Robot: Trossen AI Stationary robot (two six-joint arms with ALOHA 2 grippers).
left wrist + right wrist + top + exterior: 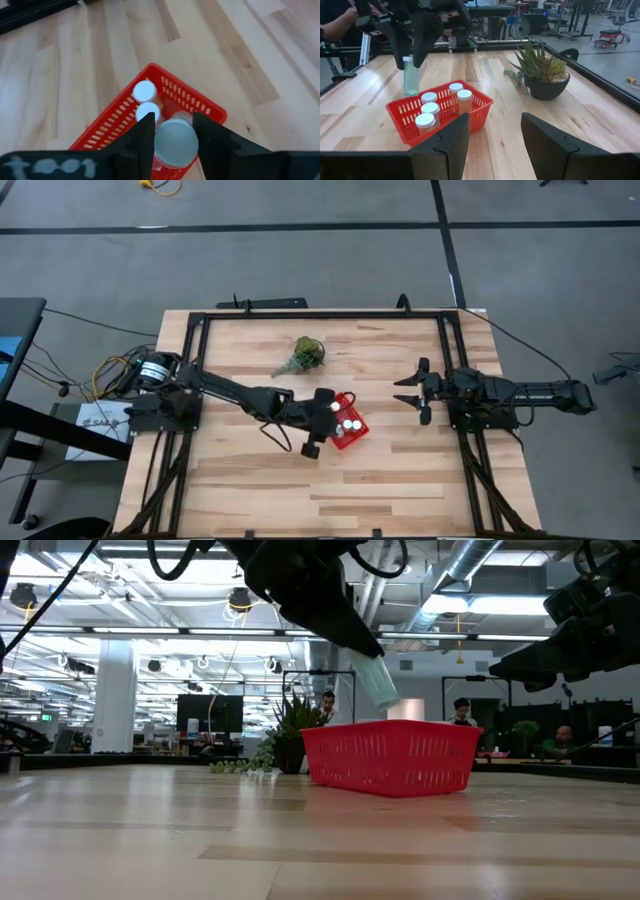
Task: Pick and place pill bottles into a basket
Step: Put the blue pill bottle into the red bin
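Observation:
The red basket (358, 432) stands mid-table and holds several white-capped pill bottles (430, 108), upright on their bases. My left gripper (326, 414) is over the basket's left side, shut on one translucent pill bottle (379, 684). This bottle also shows in the right wrist view (411, 75). Two caps (145, 91) show past my left fingers. My right gripper (411, 392) is open and empty, to the right of the basket, pointing at it. My left gripper pinches the bottle between its two fingers (146, 134) at the bottle's upper end (410, 61). The fingers slant down from the table's left. The bottle hangs tilted below them, in line with them, its lower end (388, 702) just above the basket's rim and clear of it.
A potted green plant (305, 356) stands behind the basket toward the table's far side and also shows in the right wrist view (543, 72). A black frame (300, 314) runs around the table's edges. Bare wood lies in front of the basket. People sit in the room beyond.

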